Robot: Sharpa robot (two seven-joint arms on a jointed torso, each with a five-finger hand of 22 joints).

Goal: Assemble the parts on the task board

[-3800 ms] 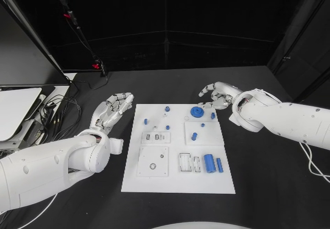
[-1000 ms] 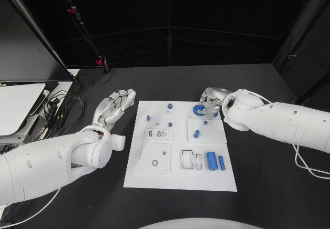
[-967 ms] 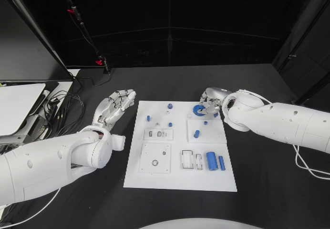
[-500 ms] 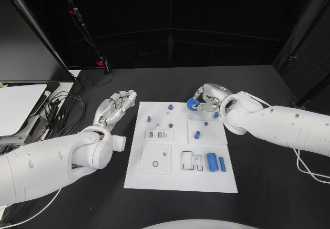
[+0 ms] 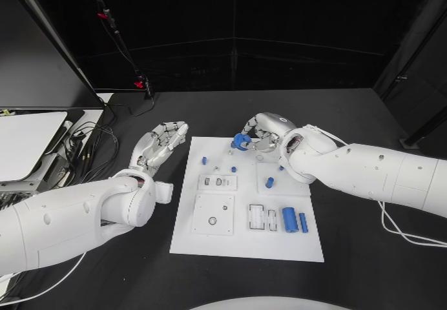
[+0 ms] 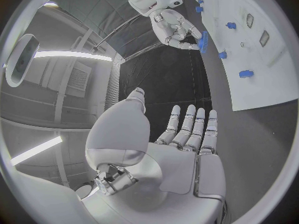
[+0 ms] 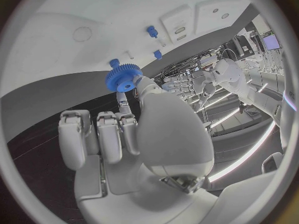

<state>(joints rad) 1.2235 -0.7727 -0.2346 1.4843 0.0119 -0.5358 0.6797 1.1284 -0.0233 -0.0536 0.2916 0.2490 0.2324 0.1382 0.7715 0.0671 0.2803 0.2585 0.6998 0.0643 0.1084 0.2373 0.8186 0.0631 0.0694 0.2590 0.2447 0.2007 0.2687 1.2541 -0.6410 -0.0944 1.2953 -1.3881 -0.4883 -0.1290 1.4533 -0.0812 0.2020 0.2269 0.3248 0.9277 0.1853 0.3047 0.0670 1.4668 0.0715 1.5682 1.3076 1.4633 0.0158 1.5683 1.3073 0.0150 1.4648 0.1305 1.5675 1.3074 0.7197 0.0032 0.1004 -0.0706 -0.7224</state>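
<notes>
1. Head view: the right hand (image 5: 263,132) has a blue gear (image 5: 241,141) pinched at its fingertips, lifted over the far end of the task board (image 5: 244,242). The left hand (image 5: 160,143) is held above the table just beside the board's left edge, fingers straight and together, holding nothing.

2. Left wrist view: the left hand (image 6: 187,139) is stretched out flat and empty. Across the way the right hand (image 6: 174,29) carries the gear (image 6: 204,41) close to the board (image 6: 261,79).

3. Right wrist view: the gear (image 7: 123,78) sits between a fingertip and the thumb, toothed rim clear, the board (image 7: 74,15) beyond it. To me the pinch looks slight; I'd worry the gear could tilt or slip out if it meets its peg off-centre.
</notes>
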